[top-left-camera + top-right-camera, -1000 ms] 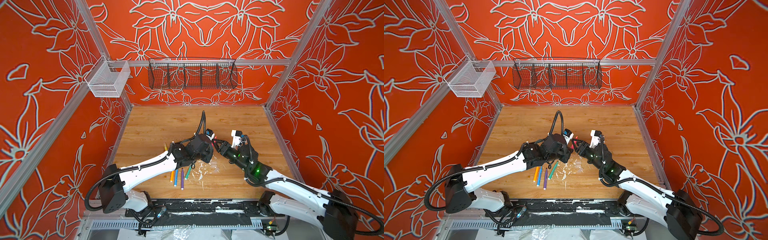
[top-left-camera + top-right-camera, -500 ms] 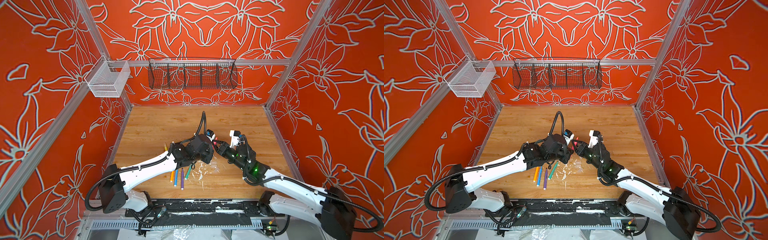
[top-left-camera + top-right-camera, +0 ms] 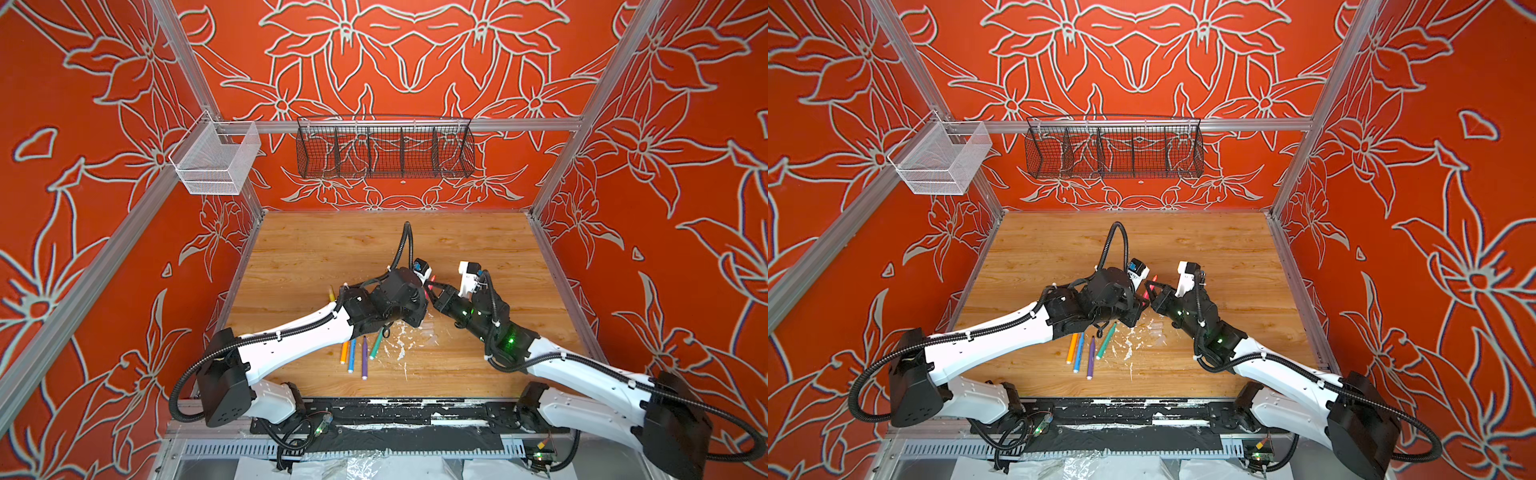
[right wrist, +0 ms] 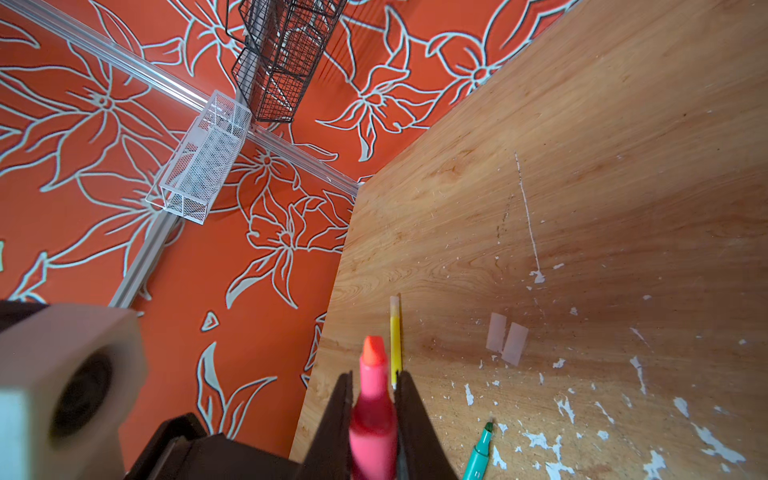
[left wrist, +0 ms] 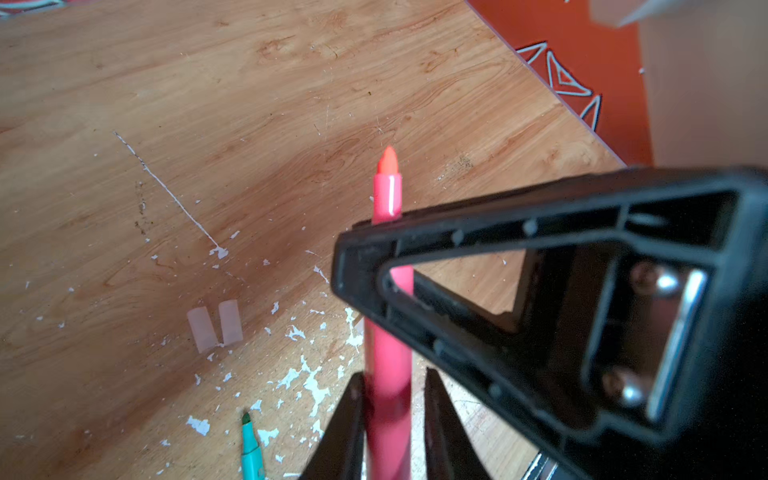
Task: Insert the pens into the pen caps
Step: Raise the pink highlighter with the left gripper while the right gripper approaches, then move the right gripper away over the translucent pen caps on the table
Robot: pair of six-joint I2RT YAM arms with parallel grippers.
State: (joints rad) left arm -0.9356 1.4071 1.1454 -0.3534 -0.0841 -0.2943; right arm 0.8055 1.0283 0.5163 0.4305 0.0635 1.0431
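Pen (image 4: 372,409), red-pink, in right gripper (image 4: 373,378)

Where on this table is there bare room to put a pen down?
Bare: the far table behind the left hand and right hand, and the wood beside the right wall. Crowded: front centre, with four pens and two flat translucent strips.

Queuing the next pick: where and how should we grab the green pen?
I'd take the green pen mid-barrel, from straight above, jaws across its width. It lies flat on the table, so only the sides are reachable. Its tail sits close to the purple pen; further up they splay apart, leaving finger room. Leave the tip free for a cap.
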